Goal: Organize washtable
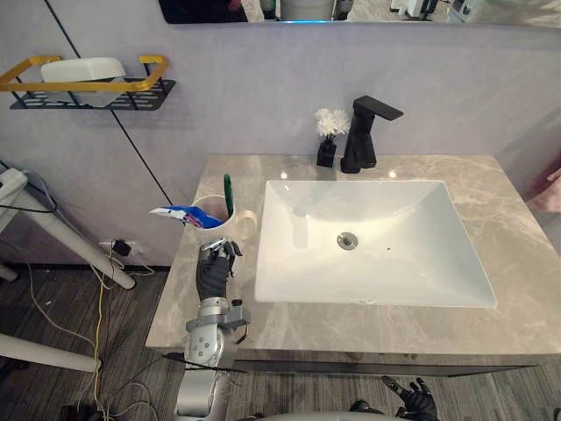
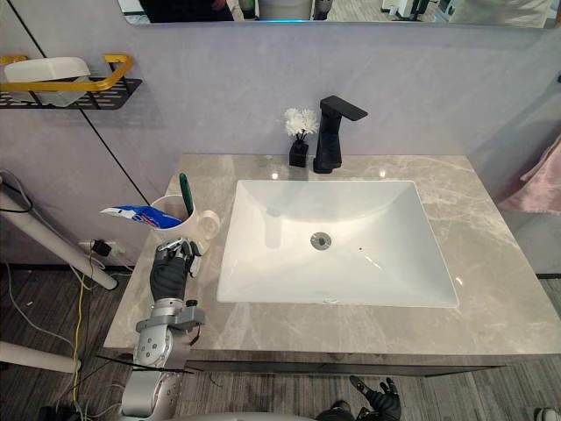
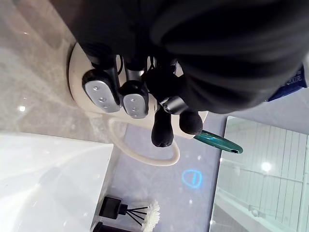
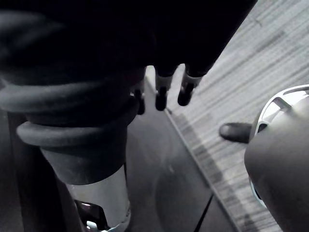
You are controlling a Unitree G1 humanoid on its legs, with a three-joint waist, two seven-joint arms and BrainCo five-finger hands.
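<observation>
Mug (image 1: 221, 233) with toothbrush (image 1: 228, 195) and toothpaste (image 1: 180, 215) stands on the table (image 1: 351, 324) at the sink's (image 1: 377, 237) nine o'clock, left hand (image 1: 213, 272) at its six, grip impossible to tell. Right hand (image 1: 412, 402) hangs low, fingers (image 4: 186, 92) released

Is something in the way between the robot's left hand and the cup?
No, nothing visible. The left hand is right up against the near side of the cup on the counter.

Head eyes look down, sharing washtable (image 1: 526, 254), sink (image 1: 394, 219); left wrist close on cup (image 3: 76, 82); right wrist faces floor (image 4: 270, 58)
</observation>
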